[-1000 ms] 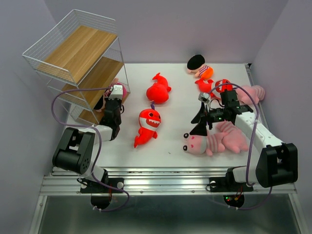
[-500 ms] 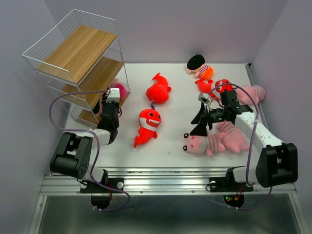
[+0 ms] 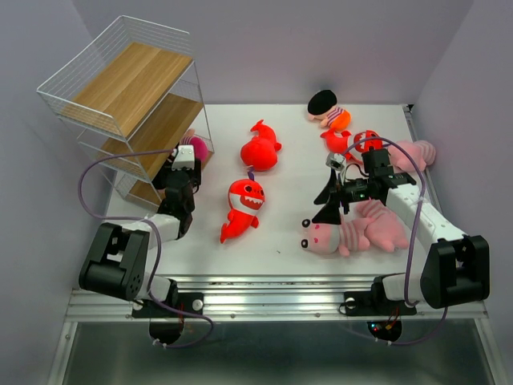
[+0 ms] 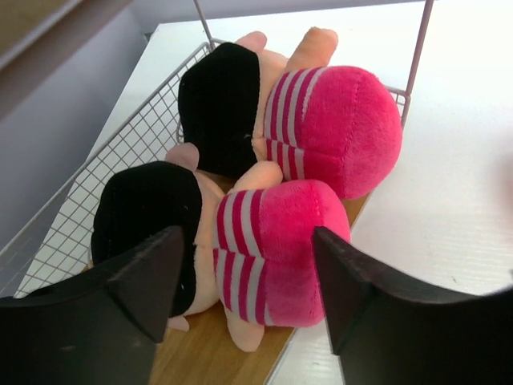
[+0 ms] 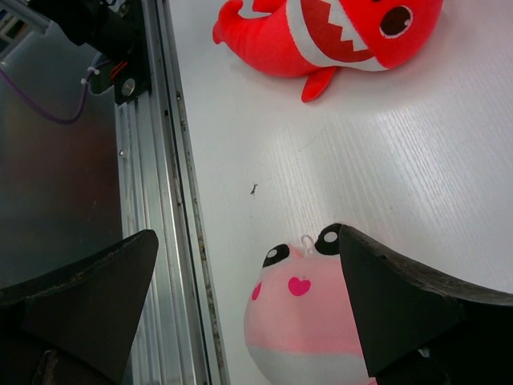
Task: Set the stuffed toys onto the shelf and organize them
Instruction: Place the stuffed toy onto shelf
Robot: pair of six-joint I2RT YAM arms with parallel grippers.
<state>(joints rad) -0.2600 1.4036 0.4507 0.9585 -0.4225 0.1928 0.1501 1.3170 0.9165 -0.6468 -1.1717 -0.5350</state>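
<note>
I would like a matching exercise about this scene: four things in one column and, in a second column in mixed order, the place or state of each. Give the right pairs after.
1. nearer black-haired doll
2. red toothy fish
3. pink animal with heart cheeks
4. left pincer

A. open, straddling the nearer black-haired doll
B. on the shelf's lowest board, beside another doll
C. on the table, under the open right pincer
D. in the table's middle, away from both pincers

Pairs: 1-B, 2-D, 3-C, 4-A
</note>
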